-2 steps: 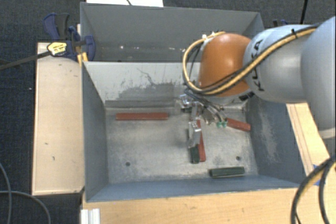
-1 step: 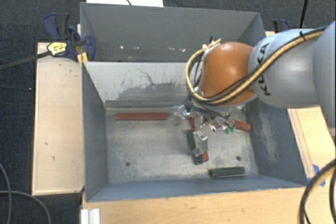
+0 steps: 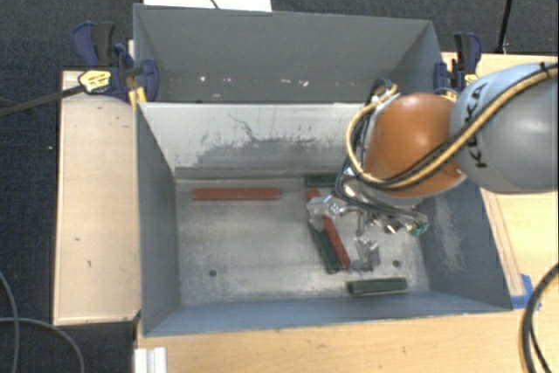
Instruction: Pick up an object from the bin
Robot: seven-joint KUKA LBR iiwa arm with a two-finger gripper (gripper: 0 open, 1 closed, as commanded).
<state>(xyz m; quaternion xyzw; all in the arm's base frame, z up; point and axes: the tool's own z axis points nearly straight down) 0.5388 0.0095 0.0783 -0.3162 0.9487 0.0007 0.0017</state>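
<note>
A dark green flat bar (image 3: 377,285) lies by the grey metal bin's (image 3: 218,275) near wall. Just beyond it, the gripper (image 3: 367,247) hangs low beside a crossed red stick and dark stick (image 3: 332,245). I cannot tell whether it is spread or closed. Far left lies a long reddish-brown strip (image 3: 236,194).

Orange wrist cover (image 3: 410,144) hides the right rear floor of the bin (image 3: 244,249). A dark green piece (image 3: 319,180) runs under it, left end visible. Arm (image 3: 520,135) is cut off at the right edge.

Grey bin (image 3: 157,214) floor bears red bar (image 3: 236,195) — and green bar (image 3: 377,285).
</note>
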